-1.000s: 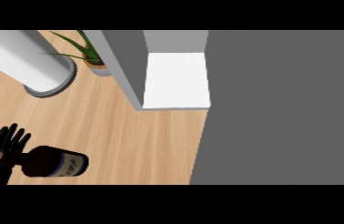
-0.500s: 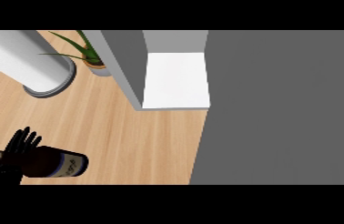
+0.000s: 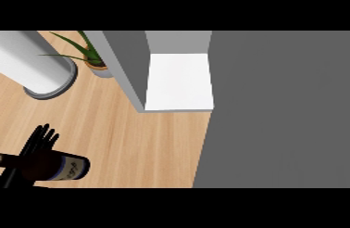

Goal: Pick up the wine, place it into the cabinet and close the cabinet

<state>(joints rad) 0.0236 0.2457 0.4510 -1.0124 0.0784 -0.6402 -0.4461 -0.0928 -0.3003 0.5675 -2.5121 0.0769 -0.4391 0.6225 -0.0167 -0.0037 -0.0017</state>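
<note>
The black left hand [image 3: 34, 154] has moved up beside the dark glass wine bottle [image 3: 72, 167]; its fingers [image 3: 45, 136] are straight, so grasping comes next.

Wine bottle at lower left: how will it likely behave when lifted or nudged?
The wine bottle looks smooth and rounded, so it could tip over or slip against the left hand beside it. It looks rigid, probably glass: likely heavy for its size and breakable against the counter.
</note>
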